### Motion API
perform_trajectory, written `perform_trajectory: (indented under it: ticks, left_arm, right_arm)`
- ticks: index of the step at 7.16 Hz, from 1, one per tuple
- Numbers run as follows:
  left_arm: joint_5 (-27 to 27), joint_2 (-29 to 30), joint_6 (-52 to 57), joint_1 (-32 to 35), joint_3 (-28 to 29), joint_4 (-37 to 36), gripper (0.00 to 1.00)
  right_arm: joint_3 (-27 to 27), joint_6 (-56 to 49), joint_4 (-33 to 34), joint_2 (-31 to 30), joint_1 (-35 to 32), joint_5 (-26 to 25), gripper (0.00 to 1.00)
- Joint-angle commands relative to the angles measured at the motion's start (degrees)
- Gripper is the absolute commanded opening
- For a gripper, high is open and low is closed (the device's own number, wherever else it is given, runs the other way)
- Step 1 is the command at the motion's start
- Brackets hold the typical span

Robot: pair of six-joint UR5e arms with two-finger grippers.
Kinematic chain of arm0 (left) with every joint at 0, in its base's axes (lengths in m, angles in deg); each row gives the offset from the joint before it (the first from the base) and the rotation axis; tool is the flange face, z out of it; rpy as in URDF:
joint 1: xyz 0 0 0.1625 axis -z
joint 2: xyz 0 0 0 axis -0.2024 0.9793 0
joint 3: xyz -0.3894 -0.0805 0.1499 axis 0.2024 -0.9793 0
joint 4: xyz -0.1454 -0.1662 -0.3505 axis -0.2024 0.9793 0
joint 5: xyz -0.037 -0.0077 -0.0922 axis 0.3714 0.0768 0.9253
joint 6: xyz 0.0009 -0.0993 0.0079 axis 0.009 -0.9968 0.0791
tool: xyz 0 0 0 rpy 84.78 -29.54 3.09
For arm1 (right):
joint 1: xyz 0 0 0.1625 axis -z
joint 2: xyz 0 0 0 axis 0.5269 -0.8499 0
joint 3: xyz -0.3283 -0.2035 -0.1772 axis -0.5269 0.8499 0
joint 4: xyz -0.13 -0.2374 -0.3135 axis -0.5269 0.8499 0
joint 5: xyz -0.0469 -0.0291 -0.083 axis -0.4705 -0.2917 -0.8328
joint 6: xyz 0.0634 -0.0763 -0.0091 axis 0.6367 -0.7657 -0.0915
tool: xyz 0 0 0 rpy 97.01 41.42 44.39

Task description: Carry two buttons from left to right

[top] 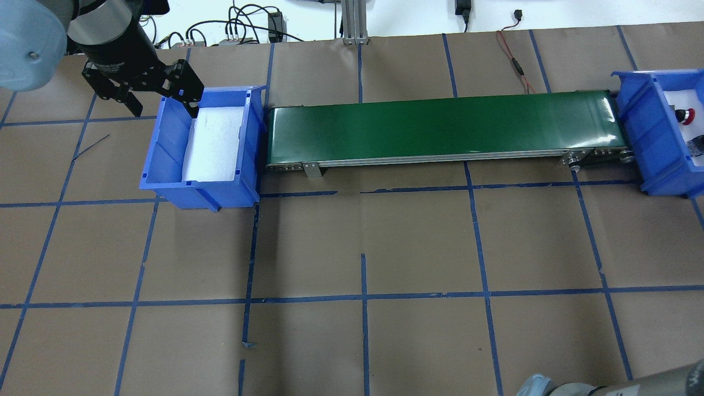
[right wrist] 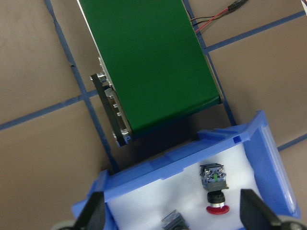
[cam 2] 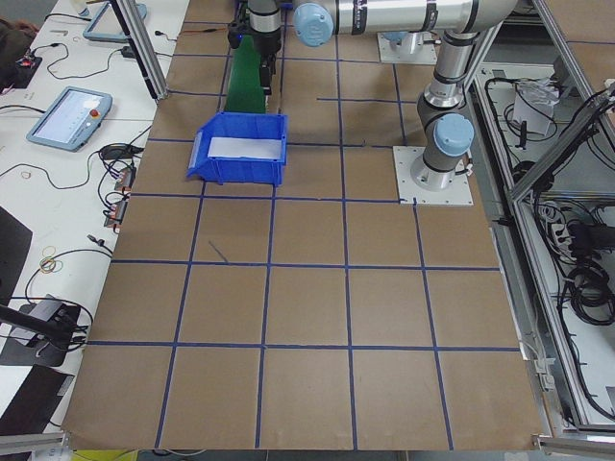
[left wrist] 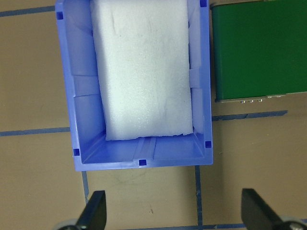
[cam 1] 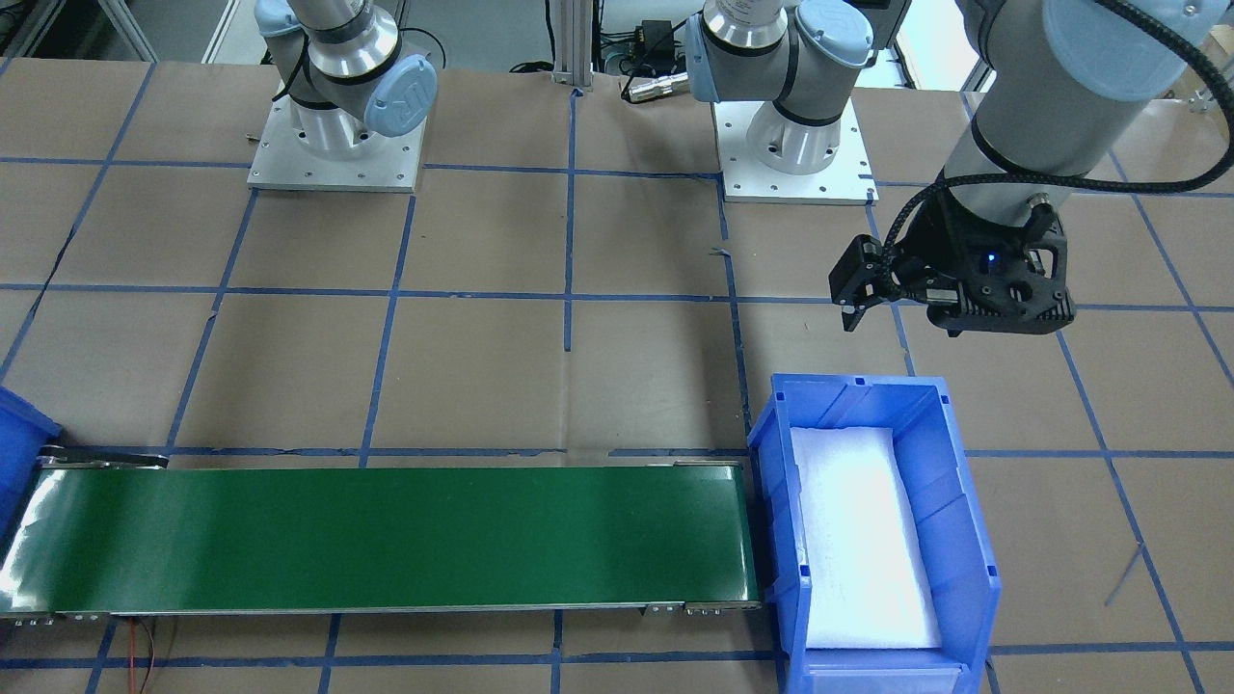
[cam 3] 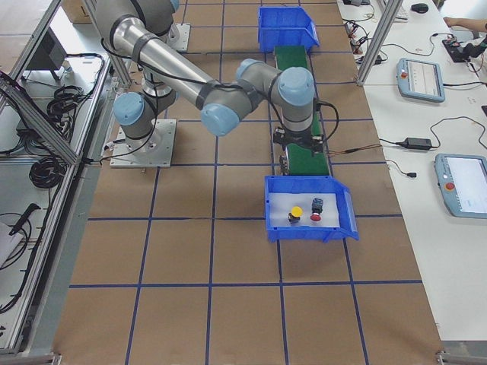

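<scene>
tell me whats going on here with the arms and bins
Both buttons, the yellow-capped button and the red-capped button, already lie in the right bin. The left bin holds only white foam and the green belt is bare. The left arm hangs near the left bin, the right arm over the belt's right end, both with jaws open and empty.

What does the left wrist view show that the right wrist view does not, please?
Only the left wrist view shows the left bin, which holds nothing but its white foam pad. Only the right wrist view shows the right bin with the red-capped button on its foam, a second button cut off at the frame's edge, and a red-and-black wire. Both show an end of the green conveyor belt, the taped brown table, and an open hand: the left hand and the right hand.
</scene>
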Motion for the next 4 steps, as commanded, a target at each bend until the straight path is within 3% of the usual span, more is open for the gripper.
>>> perform_trajectory:
  ticks: [1, 4]
  left_arm:
    - [0.0, 0.0, 0.1, 0.0, 0.0, 0.0, 1.0]
    - [-0.6, 0.0, 0.1, 0.0, 0.0, 0.1, 1.0]
  right_arm:
    - [-0.9, 8.9, -9.1, -7.6, 0.0, -4.1, 1.0]
    - [-0.5, 20.3, -13.3, -11.5, 0.0, -7.5, 1.0]
